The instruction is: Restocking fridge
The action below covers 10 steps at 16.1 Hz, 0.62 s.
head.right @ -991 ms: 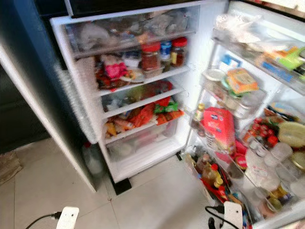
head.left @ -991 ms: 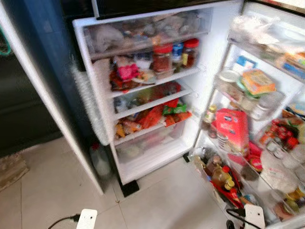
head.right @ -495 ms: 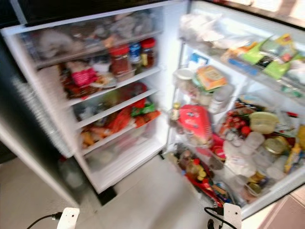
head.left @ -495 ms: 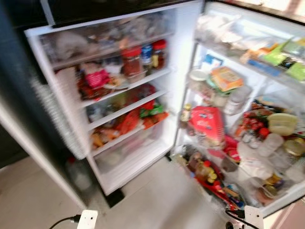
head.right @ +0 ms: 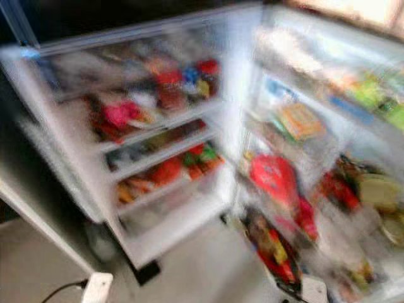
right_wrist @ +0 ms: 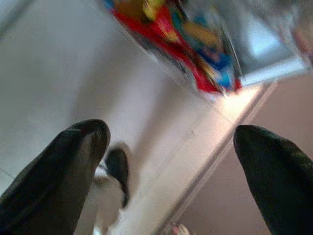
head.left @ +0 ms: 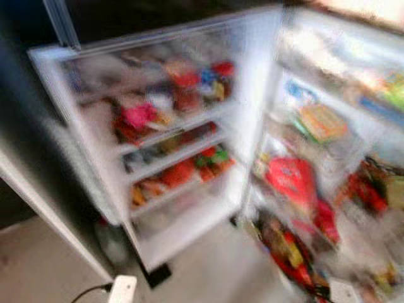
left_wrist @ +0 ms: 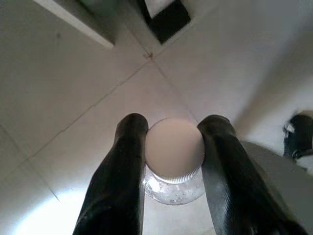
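Head views heavily blurred. Fridge (head.left: 189,145) open, shelves packed, door (head.right: 328,158) racks on the right also full; individual items not readable. Left gripper (left_wrist: 171,152) clamped on a bottle (left_wrist: 175,149) by its white cap, held over the tiled floor (left_wrist: 73,98), near the fridge's bottom corner. Right gripper (right_wrist: 171,166) fingers spread wide, nothing between them, above the floor by the door's lower edge.

Packed fridge shelves (head.left: 170,136) and door racks (head.left: 315,189) don't block entry.
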{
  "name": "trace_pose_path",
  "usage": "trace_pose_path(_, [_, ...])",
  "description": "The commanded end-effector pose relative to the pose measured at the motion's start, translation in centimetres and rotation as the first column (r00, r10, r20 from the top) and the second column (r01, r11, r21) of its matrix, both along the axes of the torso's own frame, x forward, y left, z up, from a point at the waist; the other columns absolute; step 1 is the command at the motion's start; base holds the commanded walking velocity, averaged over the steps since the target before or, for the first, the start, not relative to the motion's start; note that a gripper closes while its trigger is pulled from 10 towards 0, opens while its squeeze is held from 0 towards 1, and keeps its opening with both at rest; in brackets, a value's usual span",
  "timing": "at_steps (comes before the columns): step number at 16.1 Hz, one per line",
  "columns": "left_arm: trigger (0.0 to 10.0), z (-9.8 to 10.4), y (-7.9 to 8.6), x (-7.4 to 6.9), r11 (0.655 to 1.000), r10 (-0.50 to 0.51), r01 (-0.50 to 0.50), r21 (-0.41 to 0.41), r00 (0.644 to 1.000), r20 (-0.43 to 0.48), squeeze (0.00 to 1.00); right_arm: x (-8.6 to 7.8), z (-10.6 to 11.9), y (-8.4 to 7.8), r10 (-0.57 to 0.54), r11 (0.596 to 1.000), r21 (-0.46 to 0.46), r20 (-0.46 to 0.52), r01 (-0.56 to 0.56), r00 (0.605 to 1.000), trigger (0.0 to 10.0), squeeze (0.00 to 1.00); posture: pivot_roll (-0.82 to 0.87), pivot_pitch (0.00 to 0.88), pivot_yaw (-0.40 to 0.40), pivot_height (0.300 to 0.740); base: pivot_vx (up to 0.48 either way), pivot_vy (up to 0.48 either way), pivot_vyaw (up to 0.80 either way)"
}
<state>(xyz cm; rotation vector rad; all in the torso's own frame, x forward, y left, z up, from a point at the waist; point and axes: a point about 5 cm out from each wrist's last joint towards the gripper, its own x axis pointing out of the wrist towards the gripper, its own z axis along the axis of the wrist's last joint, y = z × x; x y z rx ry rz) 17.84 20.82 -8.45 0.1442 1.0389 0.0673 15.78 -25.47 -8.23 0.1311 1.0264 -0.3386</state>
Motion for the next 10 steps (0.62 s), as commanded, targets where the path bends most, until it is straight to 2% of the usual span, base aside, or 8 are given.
trace_pose_path(1, [10.0, -0.01, 1.17, -0.51, 1.000, 0.010, -0.010, 0.030, 1.000, -0.018, 0.00, 0.89, 0.18, 0.71, 0.010, 1.000, 0.015, 0.028, -0.010, 1.000, 10.0, 0.00, 0.07, 0.000, -0.030, 0.740, 0.000, 0.000, 0.00])
trace_pose_path(10, [10.0, 0.04, 1.17, -0.39, 0.999, 0.003, -0.002, 0.034, 1.000, -0.021, 0.00, 1.12, 0.30, 0.67, 0.014, 1.000, 0.010, 0.037, -0.014, 0.999, 10.0, 0.00, 0.08, 0.000, -0.034, 0.740, 0.000, 0.000, 0.00])
